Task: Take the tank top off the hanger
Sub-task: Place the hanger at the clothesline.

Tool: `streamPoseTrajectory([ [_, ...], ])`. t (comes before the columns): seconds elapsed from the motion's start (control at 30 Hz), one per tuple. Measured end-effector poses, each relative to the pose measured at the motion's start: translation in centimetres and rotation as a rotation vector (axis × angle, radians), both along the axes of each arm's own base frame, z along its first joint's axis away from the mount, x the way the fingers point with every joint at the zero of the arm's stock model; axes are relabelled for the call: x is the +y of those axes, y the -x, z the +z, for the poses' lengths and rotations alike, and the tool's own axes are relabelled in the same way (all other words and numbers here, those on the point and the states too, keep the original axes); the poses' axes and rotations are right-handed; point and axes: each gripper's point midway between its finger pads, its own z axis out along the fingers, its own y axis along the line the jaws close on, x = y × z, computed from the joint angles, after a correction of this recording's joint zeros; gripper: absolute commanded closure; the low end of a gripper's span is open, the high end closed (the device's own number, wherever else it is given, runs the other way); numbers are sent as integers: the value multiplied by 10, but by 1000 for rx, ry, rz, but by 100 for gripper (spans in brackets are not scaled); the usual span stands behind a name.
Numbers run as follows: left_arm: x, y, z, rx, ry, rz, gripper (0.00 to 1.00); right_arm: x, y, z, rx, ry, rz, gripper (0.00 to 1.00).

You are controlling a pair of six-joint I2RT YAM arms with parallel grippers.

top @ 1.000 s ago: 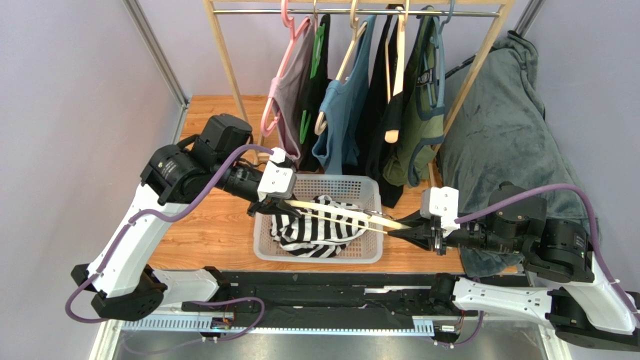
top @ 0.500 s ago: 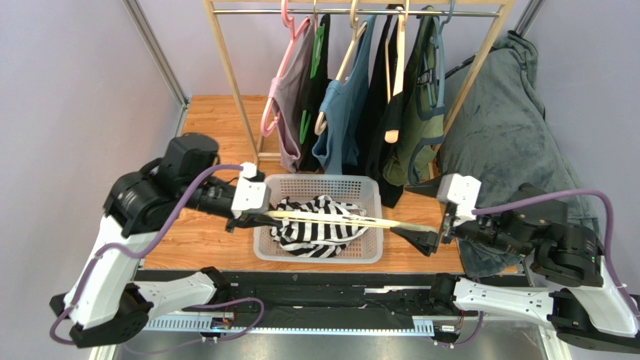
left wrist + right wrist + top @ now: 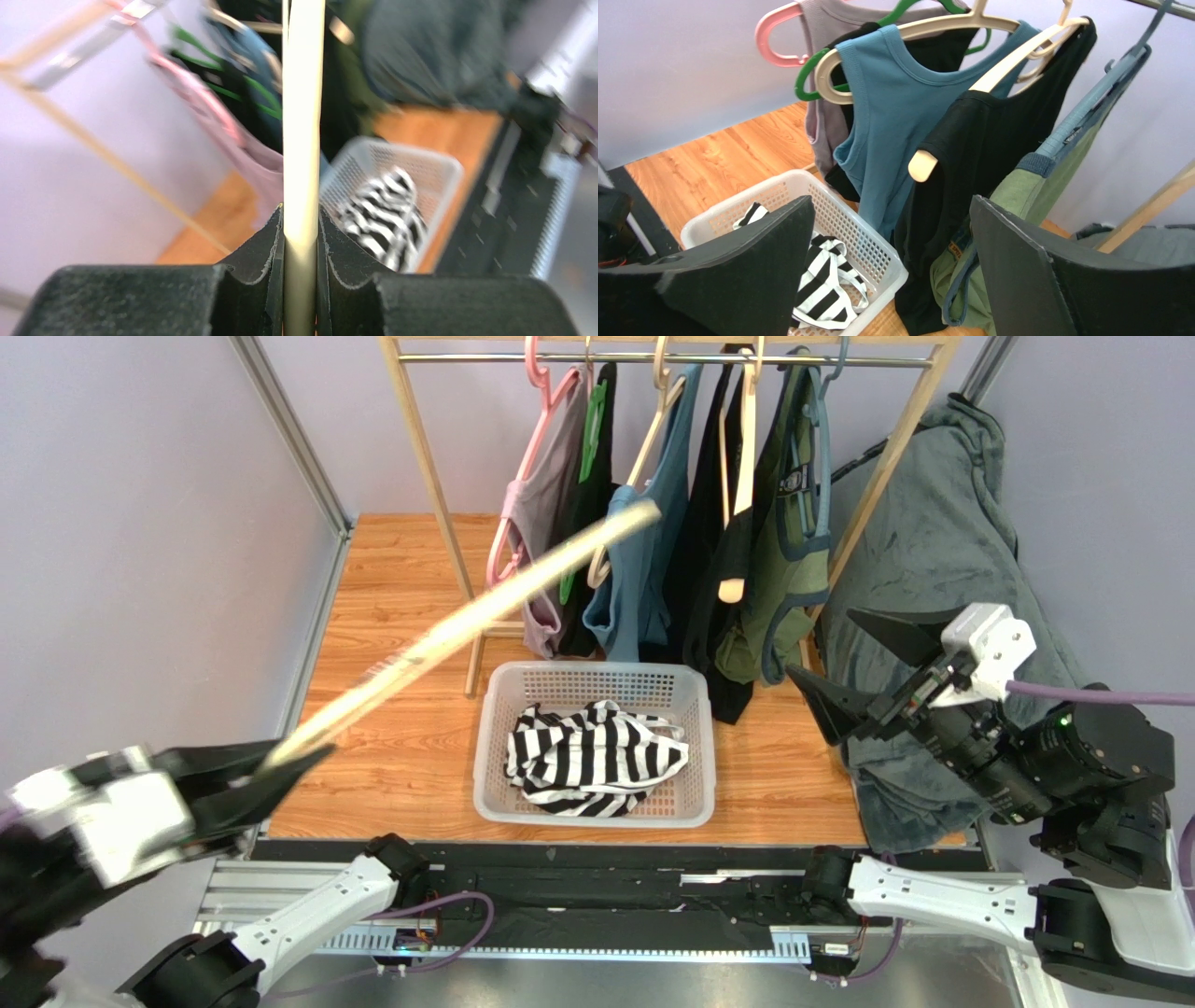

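Left gripper [image 3: 274, 760] is clamped on the bare wooden hanger [image 3: 477, 609], which is held slanting up toward the rack [image 3: 421, 476]. The right gripper [image 3: 821, 644] is spread wide and empty. The striped tank top [image 3: 596, 753] is seen crumpled in the white basket [image 3: 596, 816] on the counter [image 3: 407, 574].

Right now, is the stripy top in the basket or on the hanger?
In the basket: the striped top lies inside; the hanger in the left gripper is bare.

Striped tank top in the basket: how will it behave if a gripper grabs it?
Probably floppy: the striped tank top lies crumpled in folds in the basket. Likely light, since the fabric looks thin. A loose strap might snag the basket's mesh wall.
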Motion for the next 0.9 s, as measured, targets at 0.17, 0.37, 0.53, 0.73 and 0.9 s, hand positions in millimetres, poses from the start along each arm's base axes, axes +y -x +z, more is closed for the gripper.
streamPoseTrajectory([
  [0.17,48,-1,44,-119,193,244,100,16,-16,-7,72,22,-56,21],
  [0.37,74,-36,22,-59,187,509,100,34,-24,-29,160,75,-72,19],
  [0.53,61,-76,-31,115,53,610,100,33,-26,-22,232,78,-111,21],
  [0.73,38,-109,-54,285,-14,635,100,33,-25,-24,302,50,-131,19],
  [0.9,18,-138,-50,370,-26,643,100,25,-20,-29,327,18,-130,19],
])
